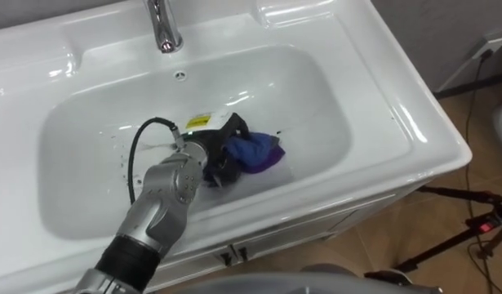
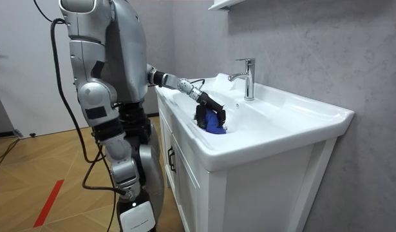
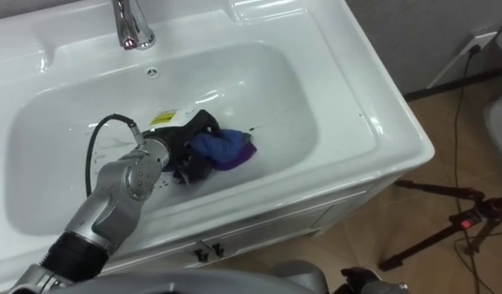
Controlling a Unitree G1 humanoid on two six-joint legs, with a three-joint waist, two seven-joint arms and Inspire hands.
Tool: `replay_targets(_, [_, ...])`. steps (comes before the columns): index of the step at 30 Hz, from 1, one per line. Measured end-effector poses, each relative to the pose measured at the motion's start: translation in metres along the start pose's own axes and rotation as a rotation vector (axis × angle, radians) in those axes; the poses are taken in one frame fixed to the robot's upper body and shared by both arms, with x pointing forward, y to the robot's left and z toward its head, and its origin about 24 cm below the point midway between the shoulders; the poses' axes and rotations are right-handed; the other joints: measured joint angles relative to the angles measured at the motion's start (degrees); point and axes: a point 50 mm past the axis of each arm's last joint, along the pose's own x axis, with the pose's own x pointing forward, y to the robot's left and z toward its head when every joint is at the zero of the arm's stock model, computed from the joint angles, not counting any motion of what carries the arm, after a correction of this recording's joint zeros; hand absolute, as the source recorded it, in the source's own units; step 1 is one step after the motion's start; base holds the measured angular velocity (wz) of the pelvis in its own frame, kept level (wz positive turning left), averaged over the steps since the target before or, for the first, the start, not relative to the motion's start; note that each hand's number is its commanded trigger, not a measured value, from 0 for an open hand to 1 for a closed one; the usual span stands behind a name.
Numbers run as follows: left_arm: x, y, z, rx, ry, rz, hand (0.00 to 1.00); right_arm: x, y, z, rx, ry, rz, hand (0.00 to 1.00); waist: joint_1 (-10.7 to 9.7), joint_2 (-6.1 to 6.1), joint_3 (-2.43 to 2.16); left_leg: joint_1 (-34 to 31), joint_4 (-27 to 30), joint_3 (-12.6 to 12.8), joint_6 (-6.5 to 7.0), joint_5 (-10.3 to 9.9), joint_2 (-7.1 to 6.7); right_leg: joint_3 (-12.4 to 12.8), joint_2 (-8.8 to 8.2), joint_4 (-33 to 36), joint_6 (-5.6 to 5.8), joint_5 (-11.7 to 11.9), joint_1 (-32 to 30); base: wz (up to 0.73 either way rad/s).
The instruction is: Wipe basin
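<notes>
Reaching into the basin point(image 1: 87, 163) with my left hand point(image 1: 219, 162), arm coming in from the lower left of the eye views. Fingers are curled over the cloth point(image 1: 259, 153) and clamped on it; grip reads closed, not flat. Can't tell where the thumb sits, it's under the fabric.

Cloth: blue with a purple edge, bunched up, not spread. It's on the basin floor, a bit right of centre and toward the near wall. Most of the bundle sticks out past my fingers on the right side. Cloth is touching the porcelain.

Faucet point(image 1: 162, 28) is on the far rim, well apart from the hand. Overflow hole point(image 1: 179, 75) sits just below it on the back wall, between the faucet and my hand. A few small specks are on the basin floor beside my wrist; can't tell what they are.

Room view: I'm standing upright at the front of the white cabinet point(image 2: 185, 187), on the room view's left, arm stretched out over the rim and down into the bowl. Hand and cloth are below rim level. A dark handle point(image 2: 170, 158) is on the cabinet door. Wood floor point(image 2: 43, 167) with a red stripe point(image 2: 49, 201) near my feet.

Tripod legs point(image 1: 459, 233) are on the floor to the right of the cabinet.
</notes>
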Motion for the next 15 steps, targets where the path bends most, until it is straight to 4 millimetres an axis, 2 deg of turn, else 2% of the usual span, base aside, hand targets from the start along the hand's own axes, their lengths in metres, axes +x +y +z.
replay_targets(2, [0.001, 0.002, 0.002, -0.002, -0.012, 0.007, 1.00, 0.000, 0.001, 0.001, 0.001, -0.002, 0.001, 0.00, -1.1, -0.02, 0.14, 0.3, -0.1, 0.0, 0.00, 0.0, 0.20, -0.1, 0.11, 0.0, -0.08, 0.1, 0.5, 0.00])
replay_targets(3, [0.001, 0.003, 0.003, -0.003, -0.023, 0.010, 1.00, 0.000, 0.002, 0.000, 0.001, -0.002, 0.003, 0.00, -1.2, -0.45, 0.60, 0.6, -0.1, 0.1, -0.01, 0.0, 0.20, 0.1, 0.27, -0.1, -0.14, 0.1, 0.8, -0.10])
replay_targets(7, [0.003, 0.007, 0.010, -0.023, -0.054, 0.026, 1.00, 0.000, 0.006, 0.000, 0.004, -0.001, 0.017, 0.00, -2.1, -0.13, 0.58, 0.3, -0.1, 1.2, -0.02, 0.0, 0.27, 0.2, 0.57, -0.1, -0.31, 0.2, -0.1, -0.04])
replay_targets(13, [0.005, 0.011, 0.014, -0.028, -0.073, 0.059, 1.00, 0.000, 0.006, 0.000, 0.007, 0.000, 0.027, 0.00, -2.3, 0.39, 0.26, 0.6, -0.1, 1.7, -0.02, 0.0, 0.30, 0.6, 0.72, -0.2, -0.39, 0.2, -0.2, -0.06])
replay_targets(15, [0.005, 0.011, 0.015, -0.032, -0.075, 0.071, 1.00, 0.000, 0.006, 0.000, 0.007, -0.001, 0.027, 0.00, -2.2, 0.40, 0.25, 0.7, -0.1, 2.7, -0.02, 0.0, 0.34, 0.8, 0.74, -0.2, -0.39, 0.2, -0.2, -0.05])
